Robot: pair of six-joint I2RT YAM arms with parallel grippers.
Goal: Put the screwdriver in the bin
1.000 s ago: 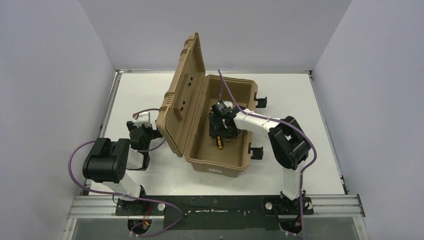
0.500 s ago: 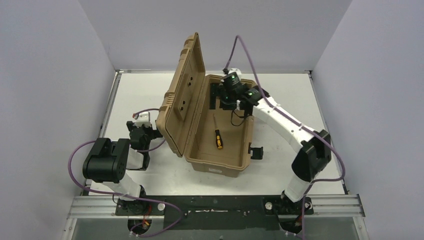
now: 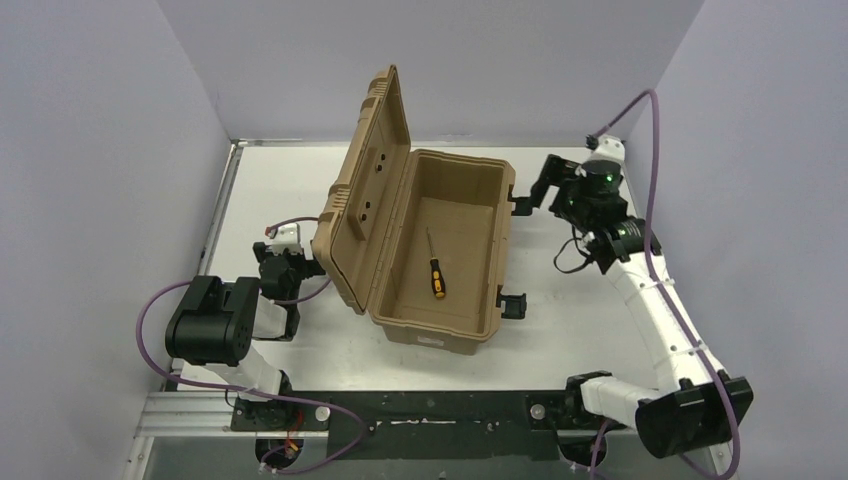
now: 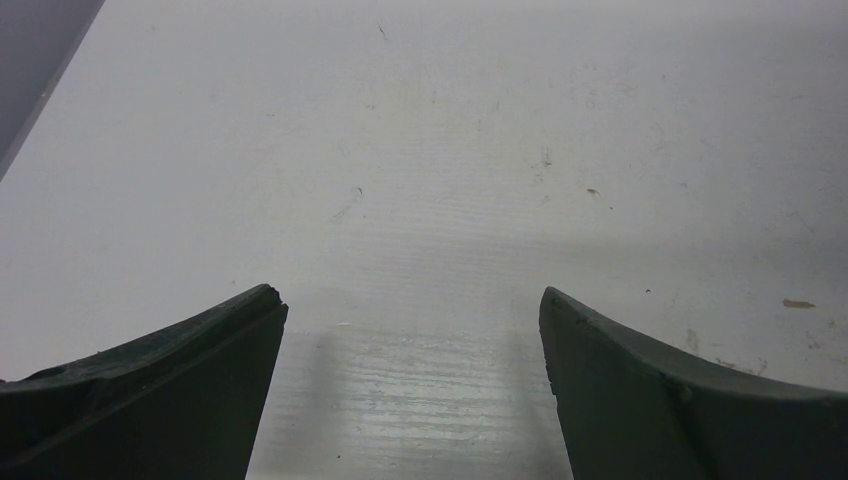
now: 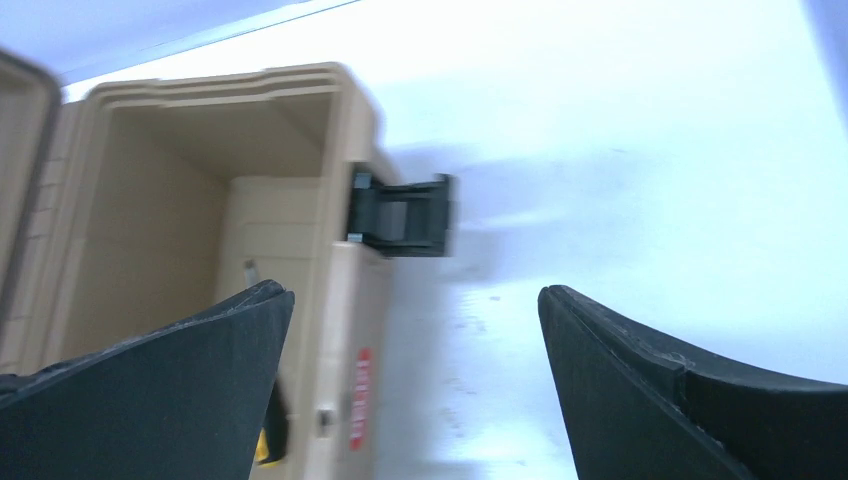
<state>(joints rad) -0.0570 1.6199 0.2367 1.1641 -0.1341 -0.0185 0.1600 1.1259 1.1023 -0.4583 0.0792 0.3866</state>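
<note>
My right gripper (image 3: 543, 188) hangs open and empty beside the bin (image 3: 497, 250); the screwdriver (image 3: 436, 270) lies inside it.

Its jaws are spread wide and grip nothing, just outside the bin's right long wall near a black latch (image 3: 522, 202), towards the desk's far right corner. The screwdriver lies on the bin floor, left of this gripper and closer to the near edge. Its long axis runs far to near, with the handle nearward. My left gripper (image 4: 410, 300) is also wide open and empty, low over bare desk behind the raised lid (image 3: 368, 180), so I judge the right arm the nearer one with the clearer way in.
</note>
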